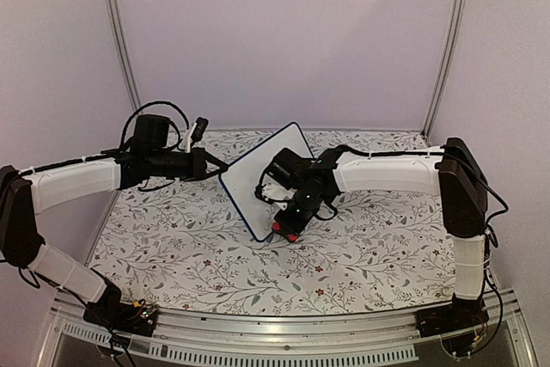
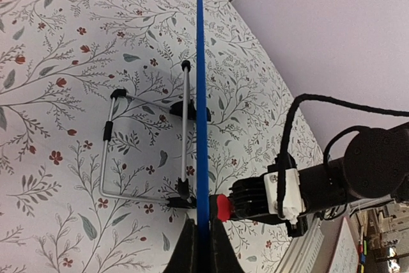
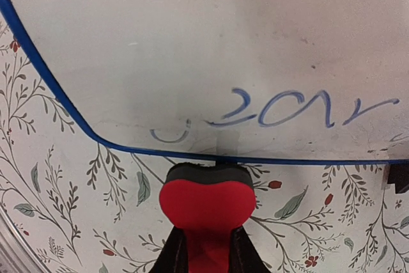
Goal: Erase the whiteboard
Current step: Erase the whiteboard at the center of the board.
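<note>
The whiteboard (image 1: pixel 249 182) stands tilted at mid-table on a wire stand (image 2: pixel 146 151). My left gripper (image 1: pixel 221 170) is shut on its left edge, and in the left wrist view the blue frame (image 2: pixel 200 62) runs edge-on between the jaws (image 2: pixel 200 247). My right gripper (image 1: pixel 292 221) is shut on a red eraser (image 3: pixel 208 202). The eraser's black felt face meets the board's lower blue rim. Blue handwriting (image 3: pixel 307 110) shows on the white surface (image 3: pixel 192 43) just above the eraser. From the left wrist, the eraser (image 2: pixel 222 208) touches the board's right face.
The table wears a floral cloth (image 1: pixel 189 255). Pale walls with metal posts (image 1: pixel 120 40) close in the back and sides. An aluminium rail (image 1: pixel 284 333) runs along the near edge, carrying both arm bases.
</note>
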Motion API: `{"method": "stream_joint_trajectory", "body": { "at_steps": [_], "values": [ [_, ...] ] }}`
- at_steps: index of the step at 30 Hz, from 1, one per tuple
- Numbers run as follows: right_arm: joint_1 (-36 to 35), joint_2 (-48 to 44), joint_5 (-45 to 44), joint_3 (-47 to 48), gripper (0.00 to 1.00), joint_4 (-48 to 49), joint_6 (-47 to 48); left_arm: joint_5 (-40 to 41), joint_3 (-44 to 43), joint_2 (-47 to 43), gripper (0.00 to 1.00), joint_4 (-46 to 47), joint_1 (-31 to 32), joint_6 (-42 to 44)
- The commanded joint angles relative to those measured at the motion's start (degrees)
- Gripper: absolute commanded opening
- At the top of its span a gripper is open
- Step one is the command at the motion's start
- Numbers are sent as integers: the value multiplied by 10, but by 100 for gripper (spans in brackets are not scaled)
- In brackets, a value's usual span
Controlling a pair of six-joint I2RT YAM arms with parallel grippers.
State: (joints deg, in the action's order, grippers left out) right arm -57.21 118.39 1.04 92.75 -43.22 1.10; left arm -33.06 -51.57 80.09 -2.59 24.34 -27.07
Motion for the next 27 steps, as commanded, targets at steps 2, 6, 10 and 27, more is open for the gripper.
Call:
{"method": "stream_joint_trajectory", "body": {
  "at_steps": [2,6,10,27],
  "values": [
    [-9,1,11,18,4,14,0,-20,3,-19,0,48,-4,-2],
    [-11,12,6,29,4,9,1,-21,3,-19,0,49,-5,-3],
    [-16,18,6,32,4,10,3,-22,3,-19,0,49,-5,-3],
    [-25,40,-2,45,4,-4,9,-24,6,-21,0,51,-6,-5]
  ]
}}
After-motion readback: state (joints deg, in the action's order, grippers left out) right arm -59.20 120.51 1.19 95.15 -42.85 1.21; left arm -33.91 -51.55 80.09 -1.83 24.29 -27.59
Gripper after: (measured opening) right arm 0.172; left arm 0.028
